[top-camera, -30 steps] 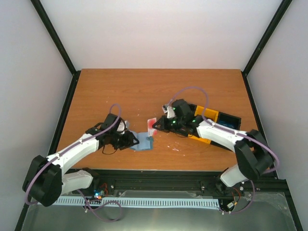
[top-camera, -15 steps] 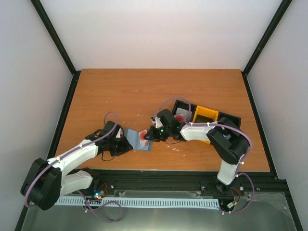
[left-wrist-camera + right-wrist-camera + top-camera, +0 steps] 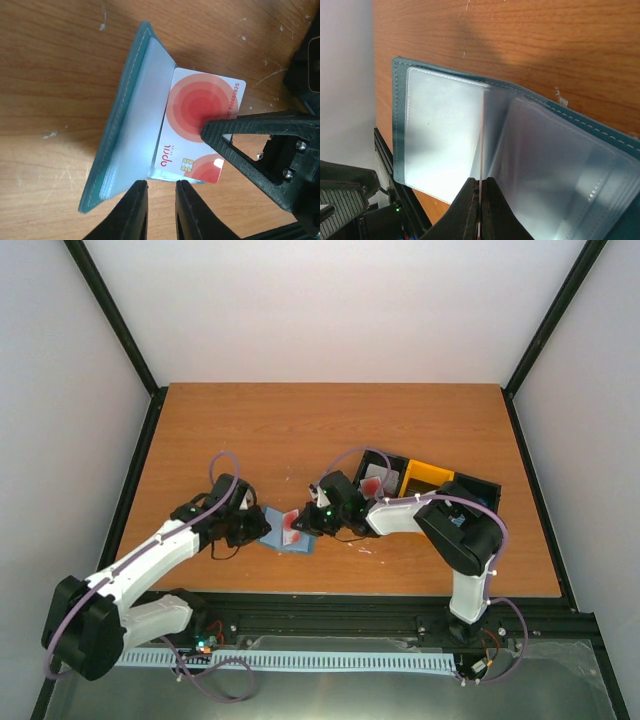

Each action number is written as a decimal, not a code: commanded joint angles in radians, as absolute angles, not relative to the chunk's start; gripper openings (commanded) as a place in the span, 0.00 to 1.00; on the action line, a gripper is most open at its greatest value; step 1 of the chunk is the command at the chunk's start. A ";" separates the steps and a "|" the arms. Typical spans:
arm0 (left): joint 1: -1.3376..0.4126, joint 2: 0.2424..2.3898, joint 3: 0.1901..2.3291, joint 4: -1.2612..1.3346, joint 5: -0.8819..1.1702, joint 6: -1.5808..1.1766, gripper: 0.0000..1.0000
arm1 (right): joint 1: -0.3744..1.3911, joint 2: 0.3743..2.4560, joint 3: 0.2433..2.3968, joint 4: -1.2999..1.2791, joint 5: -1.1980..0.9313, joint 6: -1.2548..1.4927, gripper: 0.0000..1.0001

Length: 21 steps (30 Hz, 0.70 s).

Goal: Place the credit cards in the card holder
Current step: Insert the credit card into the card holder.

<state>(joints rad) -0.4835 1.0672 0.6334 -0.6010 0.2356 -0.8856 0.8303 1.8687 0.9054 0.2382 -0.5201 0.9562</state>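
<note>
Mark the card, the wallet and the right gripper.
card (image 3: 197,107): left wrist view, red circle on its face.
wallet (image 3: 131,125): left wrist view, clear inner pocket.
right gripper (image 3: 480,190): right wrist view, between the fingertips that pinch the card's edge.

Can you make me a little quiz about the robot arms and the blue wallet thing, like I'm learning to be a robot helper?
1. True or false: the right gripper is pinching a credit card.
2. What colour is the card holder? A teal-blue, B yellow, C pink.
3. Fill the gap: the credit card has a white face with ____ circles on it.
Key: 1 true. 2 A. 3 red.
</note>
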 commanded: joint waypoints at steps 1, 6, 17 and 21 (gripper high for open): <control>-0.477 1.095 0.689 -0.634 0.212 -0.825 0.21 | 0.838 1.884 0.926 0.246 -0.489 0.974 0.03; -0.441 1.186 0.689 -0.603 0.157 -0.804 0.29 | 0.839 1.885 0.925 0.240 -0.474 0.974 0.03; -0.434 1.335 0.663 -0.515 0.122 -0.797 0.25 | 0.848 1.907 0.880 0.346 -0.421 1.055 0.03; -0.434 1.332 0.653 -0.529 0.106 -0.804 0.25 | 0.852 1.899 0.871 0.329 -0.380 1.078 0.03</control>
<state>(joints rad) -0.4385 1.3342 0.6586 -0.5423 0.1379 -0.8127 0.8360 1.8942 0.8883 0.3122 -0.4492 1.0462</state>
